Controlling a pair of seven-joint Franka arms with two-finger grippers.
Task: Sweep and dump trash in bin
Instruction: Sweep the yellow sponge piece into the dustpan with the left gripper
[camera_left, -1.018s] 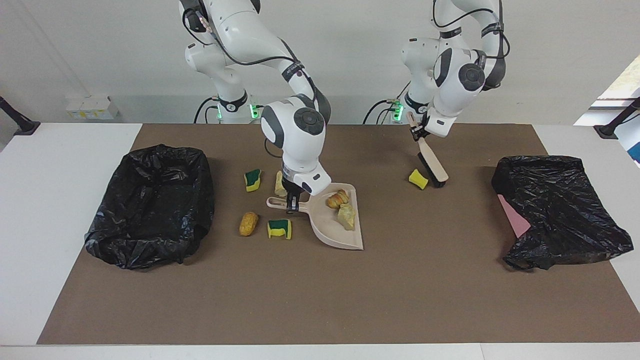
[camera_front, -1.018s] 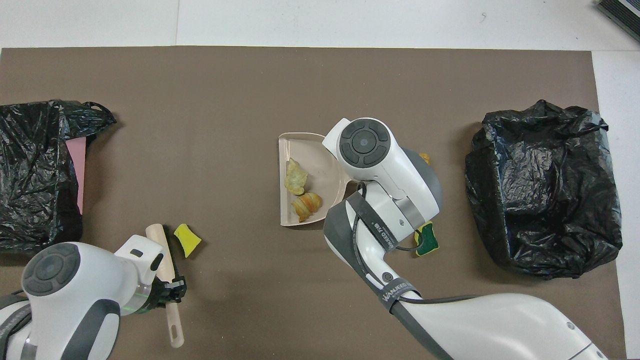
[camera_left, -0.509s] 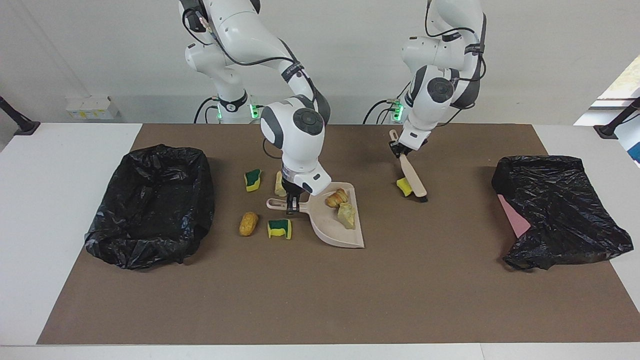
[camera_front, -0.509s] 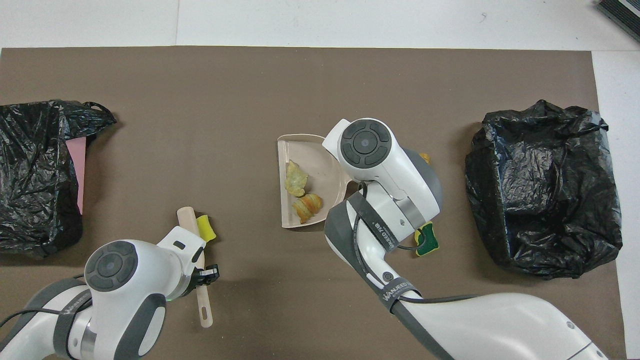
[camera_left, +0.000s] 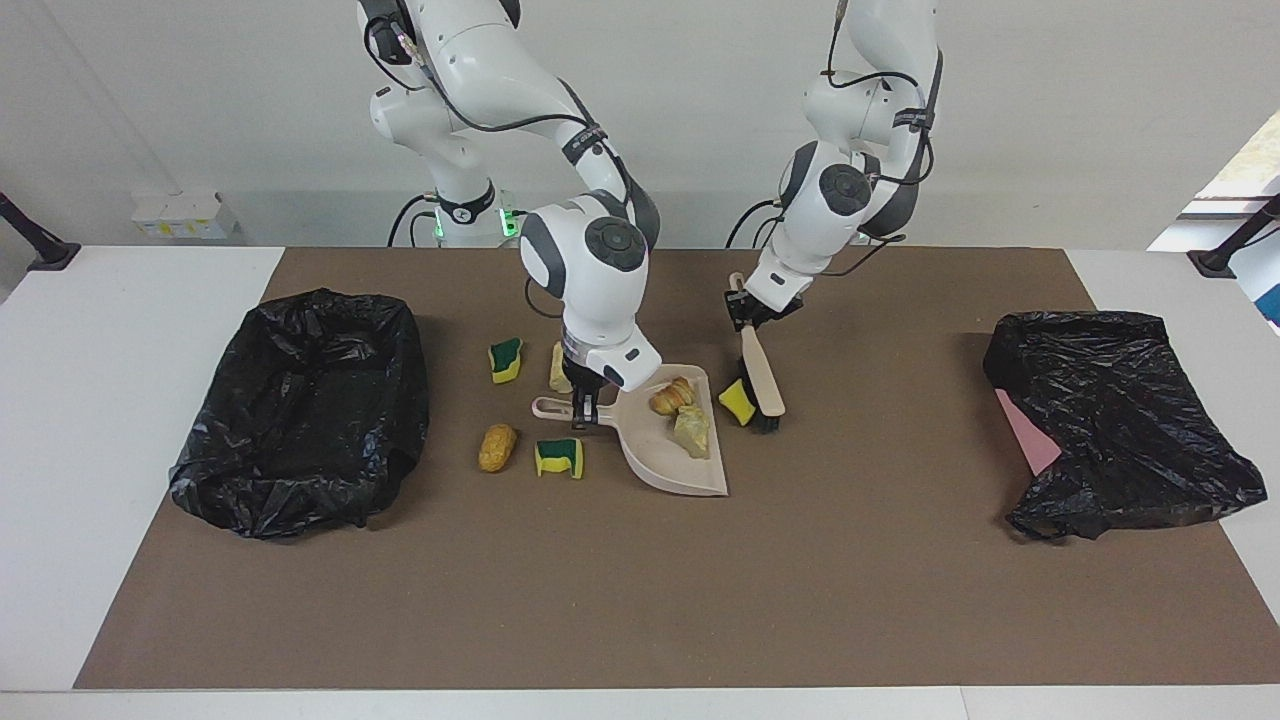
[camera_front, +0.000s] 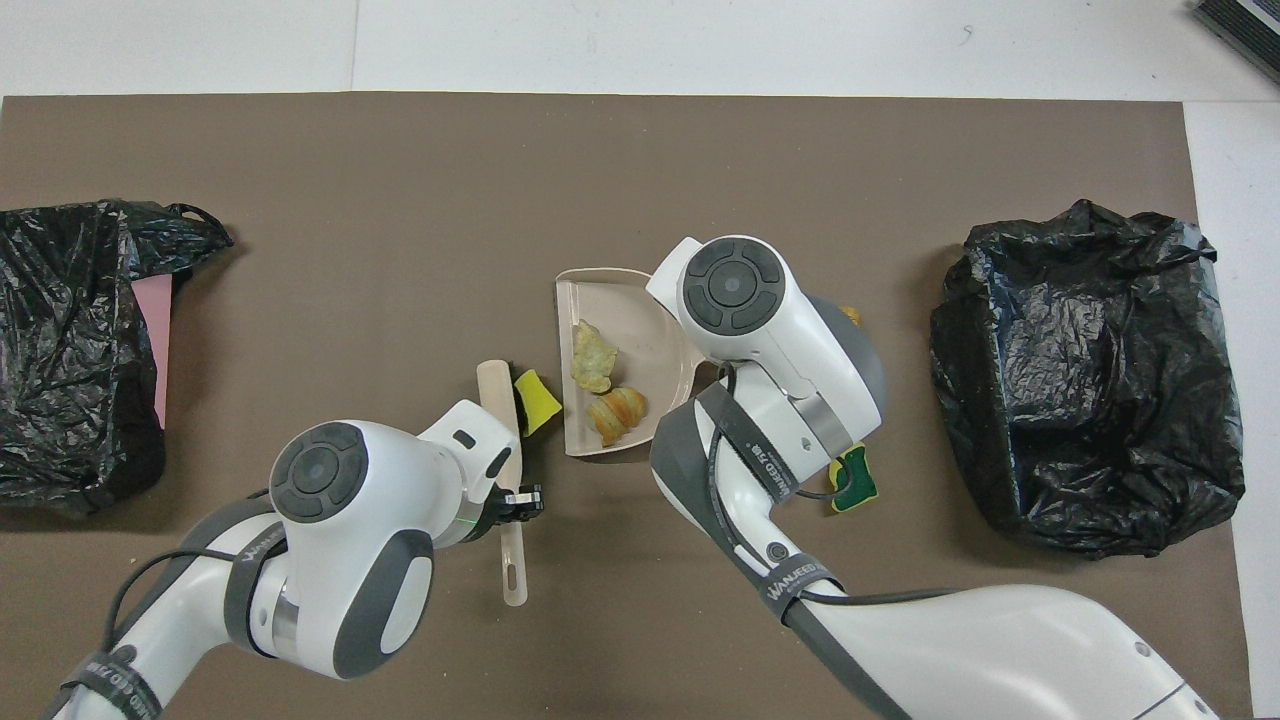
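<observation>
Overhead view: left tool (camera_front: 520, 497) grips brush (camera_front: 497, 400), sponge piece (camera_front: 535, 398) touching bristles, beside dustpan (camera_front: 640, 320).

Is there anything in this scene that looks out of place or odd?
Yes. The black bag at the left arm's end of the table lies slumped, with a pink thing showing under its edge, while the other bag stands open like a bin. Four trash bits lie on the mat beside the dustpan, at its closed handle end.

White table (camera_left: 140, 400) under a brown mat (camera_left: 800, 580). On the mat: two black bin bags (camera_left: 300, 410) (camera_left: 1120, 420) at either end, a beige dustpan (camera_left: 660, 450) and scattered trash bits (camera_left: 497, 446) mid-table.
</observation>
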